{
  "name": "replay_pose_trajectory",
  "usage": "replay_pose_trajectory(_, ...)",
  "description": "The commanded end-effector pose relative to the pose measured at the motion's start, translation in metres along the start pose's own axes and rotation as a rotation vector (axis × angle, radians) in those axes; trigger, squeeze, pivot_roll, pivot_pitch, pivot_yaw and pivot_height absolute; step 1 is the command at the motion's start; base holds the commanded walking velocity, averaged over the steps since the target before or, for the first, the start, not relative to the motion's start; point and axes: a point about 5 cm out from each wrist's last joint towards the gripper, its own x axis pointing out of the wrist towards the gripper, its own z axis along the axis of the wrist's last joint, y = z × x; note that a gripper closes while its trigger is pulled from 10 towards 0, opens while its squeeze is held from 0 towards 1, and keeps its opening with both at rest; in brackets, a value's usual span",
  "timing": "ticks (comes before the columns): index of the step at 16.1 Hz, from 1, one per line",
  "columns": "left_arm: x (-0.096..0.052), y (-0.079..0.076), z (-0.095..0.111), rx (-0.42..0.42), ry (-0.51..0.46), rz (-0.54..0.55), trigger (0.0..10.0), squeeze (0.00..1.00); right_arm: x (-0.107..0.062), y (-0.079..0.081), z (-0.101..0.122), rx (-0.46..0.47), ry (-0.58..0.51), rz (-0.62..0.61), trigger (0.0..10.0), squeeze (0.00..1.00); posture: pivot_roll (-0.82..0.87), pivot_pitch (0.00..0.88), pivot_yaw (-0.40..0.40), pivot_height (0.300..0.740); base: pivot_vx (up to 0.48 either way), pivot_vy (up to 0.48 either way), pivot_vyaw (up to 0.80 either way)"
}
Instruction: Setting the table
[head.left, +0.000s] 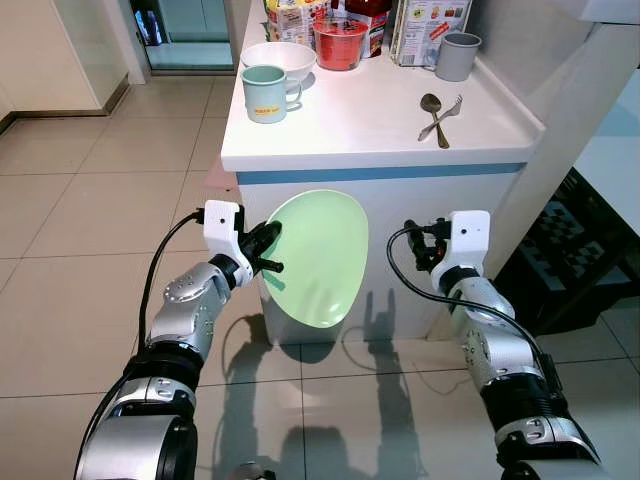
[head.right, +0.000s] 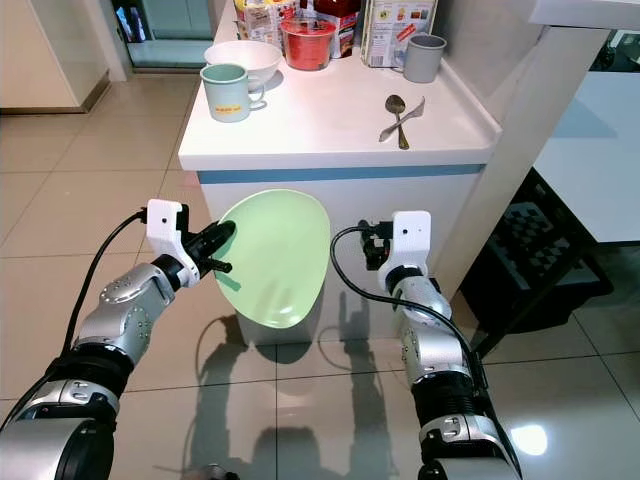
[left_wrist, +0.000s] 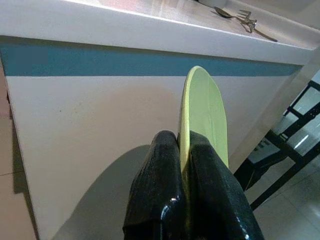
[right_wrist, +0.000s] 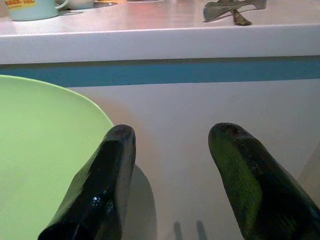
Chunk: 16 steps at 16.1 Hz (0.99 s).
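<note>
A pale green plate (head.left: 320, 258) hangs tilted on edge in front of the white counter (head.left: 380, 125), below its top. My left gripper (head.left: 268, 243) is shut on the plate's left rim; in the left wrist view the black fingers (left_wrist: 165, 190) pinch the rim of the plate (left_wrist: 202, 115). My right gripper (right_wrist: 172, 145) stands open just right of the plate (right_wrist: 45, 150), holding nothing, below the counter's blue stripe. On the counter lie a spoon and fork (head.left: 438, 115), a green mug (head.left: 267, 92) and a white bowl (head.left: 280, 58).
A grey cup (head.left: 457, 55), a red container (head.left: 340, 42) and boxes crowd the counter's back. The counter's near middle is bare. A black chair frame (head.left: 570, 250) stands at the right. Tiled floor (head.left: 90, 200) stretches left.
</note>
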Motion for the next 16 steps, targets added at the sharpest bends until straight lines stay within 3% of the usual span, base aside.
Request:
replay_pose_trajectory(1, 0.0041, -0.0018, 0.0117, 0.03, -0.042, -0.001, 0.0, 0.0, -0.001, 0.0015, -0.0009, -0.011, -0.001, 0.005, 10.0, 0.0, 0.0, 0.0, 0.004, 0.74, 0.0, 0.0, 0.0)
replay_pose_trajectory(6, 0.0065, -0.0062, 0.0095, 0.038, -0.052, 0.017, 0.0, 0.0, -0.001, 0.0001, -0.0032, -0.007, 0.017, 0.009, 10.0, 0.0, -0.01, 0.0, 0.002, 0.74, 0.0, 0.0, 0.0)
replay_pose_trajectory(12, 0.0075, -0.0053, 0.0081, 0.044, -0.04, 0.035, 1.5, 0.0, -0.0018, -0.0002, -0.0051, 0.001, 0.027, 0.006, 10.0, 0.0, -0.01, 0.0, 0.006, 0.74, 0.0, 0.0, 0.0)
replay_pose_trajectory(13, 0.0076, -0.0064, 0.0076, 0.057, -0.038, 0.03, 0.0, 0.0, -0.0022, 0.0002, -0.0057, 0.001, 0.028, 0.007, 10.0, 0.0, -0.01, 0.0, 0.008, 0.74, 0.0, 0.0, 0.0)
replay_pose_trajectory(16, 0.0077, -0.006, 0.0078, 0.078, -0.045, 0.054, 0.0, 0.0, -0.003, 0.0012, -0.0072, 0.005, 0.033, 0.011, 10.0, 0.0, -0.02, 0.0, 0.009, 0.74, 0.0, -0.32, 0.0)
